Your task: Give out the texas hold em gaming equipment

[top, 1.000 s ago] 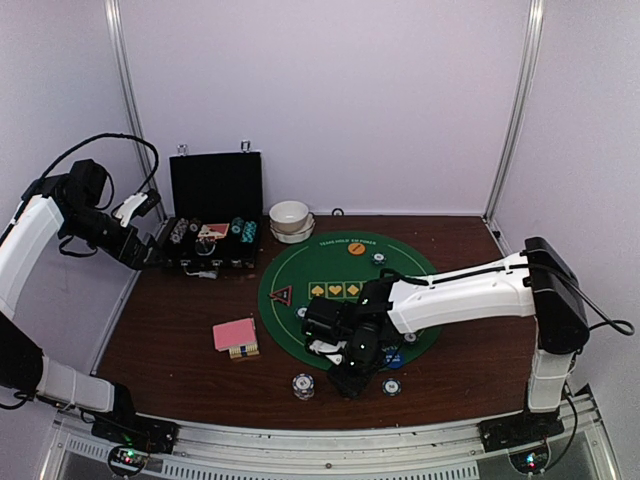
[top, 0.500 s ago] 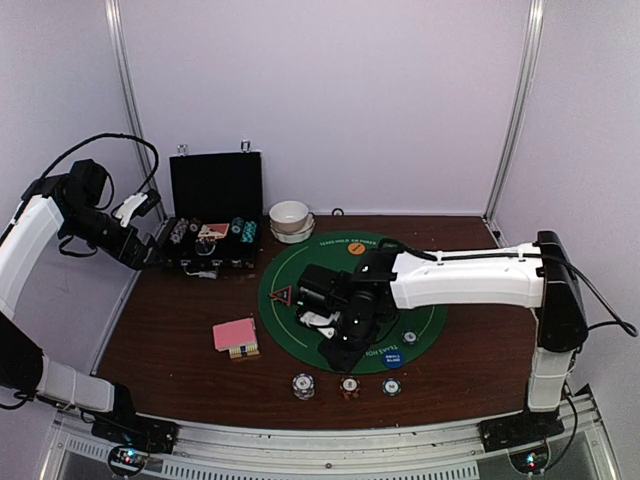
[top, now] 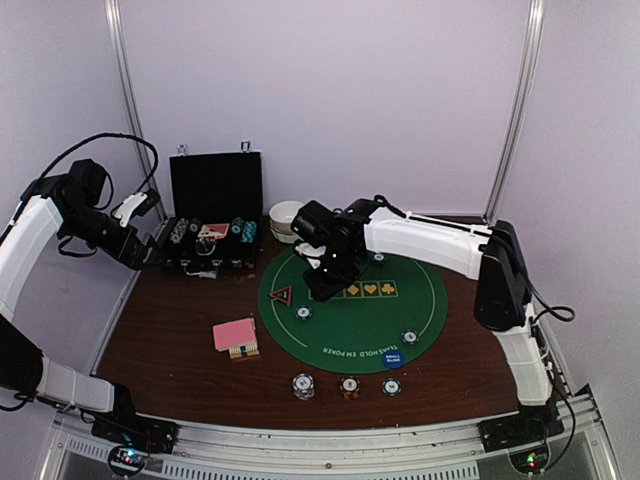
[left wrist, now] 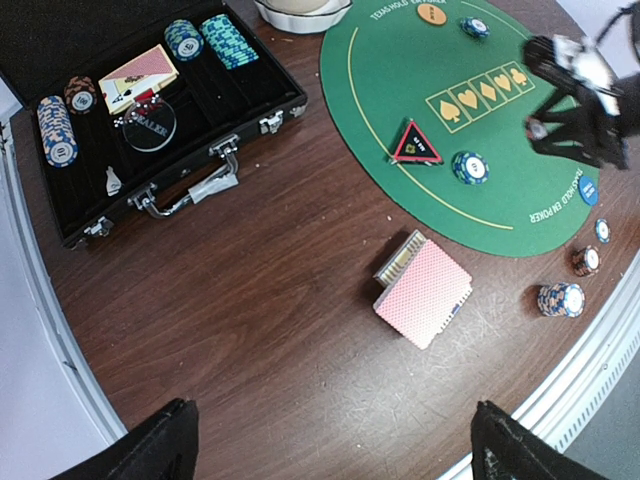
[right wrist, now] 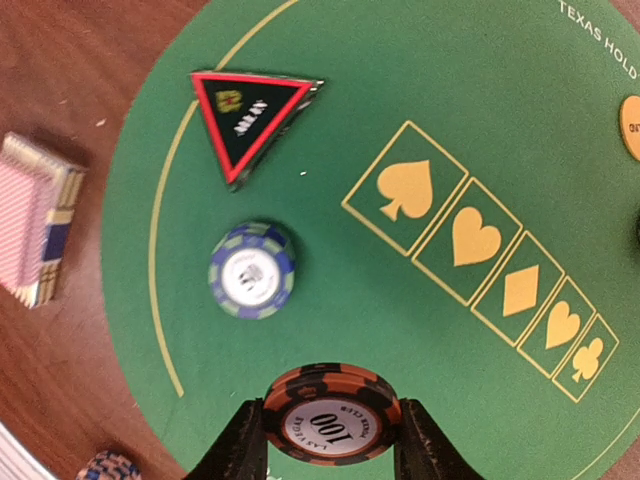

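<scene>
Brown table (top: 170, 350), green mat (top: 355, 322), open black case (top: 215, 190), pink card deck (top: 234, 334), poker chips (top: 349, 387), white bowls (top: 283, 213)

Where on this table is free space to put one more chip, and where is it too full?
Free: the green mat middle, between the suit boxes and the blue disc; bare wood between the case and the card deck. Crowded: around the red triangle, and the three chip stacks at the near edge.
</scene>
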